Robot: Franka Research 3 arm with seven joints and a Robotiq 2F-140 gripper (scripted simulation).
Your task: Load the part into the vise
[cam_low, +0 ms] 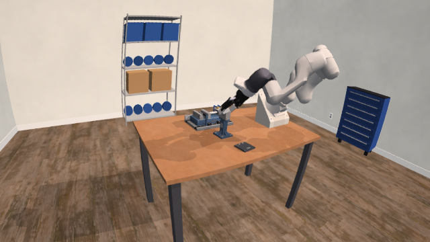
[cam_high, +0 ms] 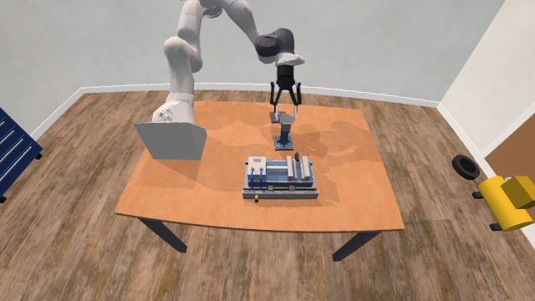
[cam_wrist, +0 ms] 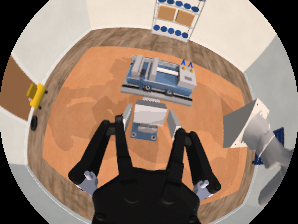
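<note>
The gripper (cam_high: pixel 286 115) (cam_wrist: pixel 150 115) is open at part width over the V-block stand (cam_high: pixel 284 135) (cam_low: pixel 224 129) (cam_wrist: pixel 144 135). Its fingers stand on either side of a light grey block, seemingly the part (cam_wrist: pixel 150 112), at the top of the stand; narrow gaps show beside it in the wrist view. The slot's facing cannot be told. The infeed plate (cam_low: pixel 244 146) bears no block. The vise (cam_high: pixel 280 184) (cam_low: pixel 198 122) (cam_wrist: pixel 163 89) is open, with the fixed jaw (cam_high: pixel 306 168) apart from the rod-side jaw (cam_high: pixel 290 168). The work stop is hard to make out.
The air cylinder housing (cam_high: pixel 257 166) (cam_wrist: pixel 188 75) with blue hoses stands at the end of the vise away from the fixed jaw. The arm's grey base mount (cam_high: pixel 171 141) (cam_wrist: pixel 242 125) stands to one side on the orange table (cam_high: pixel 201 205). The stand is between infeed plate and vise.
</note>
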